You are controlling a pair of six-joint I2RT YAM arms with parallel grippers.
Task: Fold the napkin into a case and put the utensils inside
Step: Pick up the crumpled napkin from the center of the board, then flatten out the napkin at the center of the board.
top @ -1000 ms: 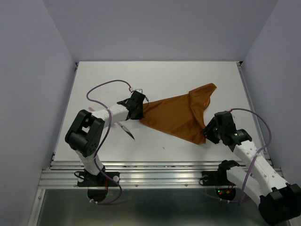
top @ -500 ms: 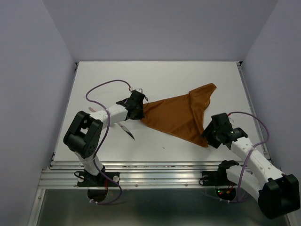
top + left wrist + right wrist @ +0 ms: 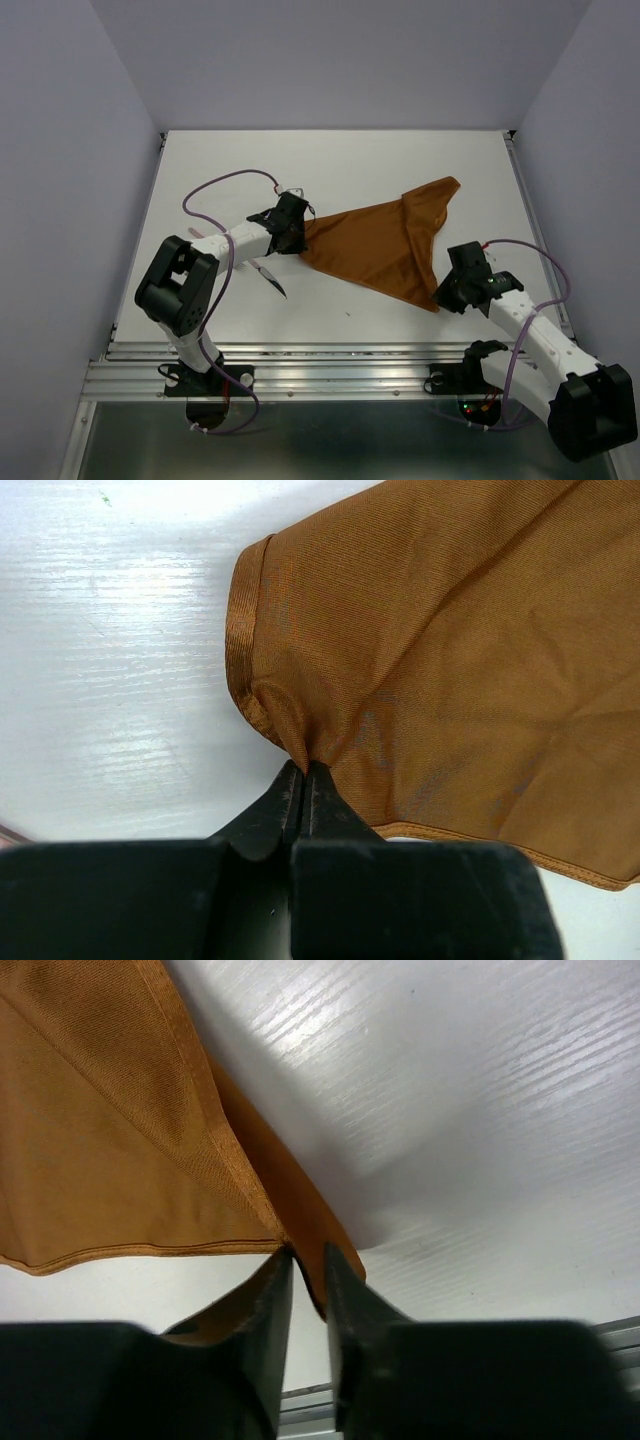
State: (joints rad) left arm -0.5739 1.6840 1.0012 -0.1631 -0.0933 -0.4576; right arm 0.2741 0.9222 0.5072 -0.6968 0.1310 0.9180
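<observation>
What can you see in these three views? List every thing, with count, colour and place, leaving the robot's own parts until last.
napkin: one, rust-orange, lying unfolded mid-table between the two grippers.
utensils: two made out, one silver with a dark pointed end, one with a pink handle, on the table beside the left arm.
table: one, white, under everything.
rail: one, silver metal, along the near edge.
cables: two, purple, one looping along each arm.
left gripper: one, black, shut on the napkin's left corner.
right gripper: one, black, jaws slightly apart around the napkin's near corner.
</observation>
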